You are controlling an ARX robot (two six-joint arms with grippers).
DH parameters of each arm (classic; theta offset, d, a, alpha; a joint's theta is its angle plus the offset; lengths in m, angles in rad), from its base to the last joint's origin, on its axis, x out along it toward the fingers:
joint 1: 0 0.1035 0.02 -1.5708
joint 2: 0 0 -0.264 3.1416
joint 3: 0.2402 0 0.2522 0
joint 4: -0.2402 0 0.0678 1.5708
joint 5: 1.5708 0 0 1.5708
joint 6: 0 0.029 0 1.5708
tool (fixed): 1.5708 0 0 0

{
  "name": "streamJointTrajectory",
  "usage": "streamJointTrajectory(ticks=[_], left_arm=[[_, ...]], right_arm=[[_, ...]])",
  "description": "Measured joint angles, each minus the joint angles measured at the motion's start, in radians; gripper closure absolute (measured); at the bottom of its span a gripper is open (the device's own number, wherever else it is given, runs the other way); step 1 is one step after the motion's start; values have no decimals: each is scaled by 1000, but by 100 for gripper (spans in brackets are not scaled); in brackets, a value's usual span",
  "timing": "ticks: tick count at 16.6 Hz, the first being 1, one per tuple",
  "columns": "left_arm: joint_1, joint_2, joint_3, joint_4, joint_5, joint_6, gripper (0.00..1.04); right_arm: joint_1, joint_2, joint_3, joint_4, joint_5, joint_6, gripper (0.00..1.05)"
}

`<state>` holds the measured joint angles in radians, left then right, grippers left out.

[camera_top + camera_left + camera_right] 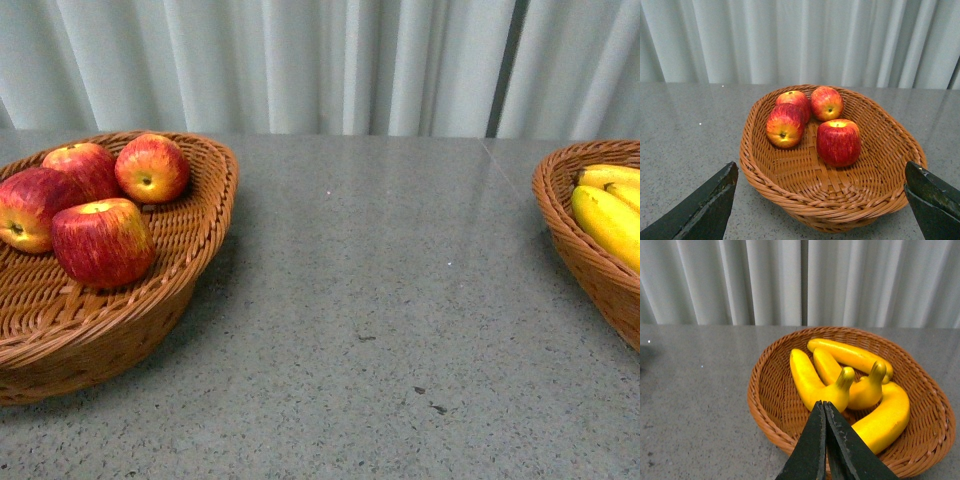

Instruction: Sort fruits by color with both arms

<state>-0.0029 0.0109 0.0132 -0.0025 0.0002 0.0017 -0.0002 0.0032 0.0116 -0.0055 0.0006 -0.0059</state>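
Several red apples with yellow streaks lie in a brown wicker basket at the left of the grey table; they also show in the left wrist view. Several yellow bananas lie in a second wicker basket at the right, partly cut off in the front view. My left gripper is open and empty, its fingers spread either side of the apple basket's near rim. My right gripper is shut and empty, over the near rim of the banana basket. Neither arm shows in the front view.
Grey speckled tabletop lies between the two baskets. A pale pleated curtain hangs behind the table's far edge.
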Motion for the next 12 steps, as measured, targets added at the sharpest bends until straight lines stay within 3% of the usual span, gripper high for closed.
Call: streamJointTrajectory(ticks=[6,11,12], left_arm=[[0,0,0,-1,0,0,7],[0,0,0,-1,0,0,7],[0,0,0,-1,-1,0,7]], right_arm=[[0,1,0,1,0,-1,102],[0,1,0,1,0,-1,57],[0,1,0,1,0,-1,28]])
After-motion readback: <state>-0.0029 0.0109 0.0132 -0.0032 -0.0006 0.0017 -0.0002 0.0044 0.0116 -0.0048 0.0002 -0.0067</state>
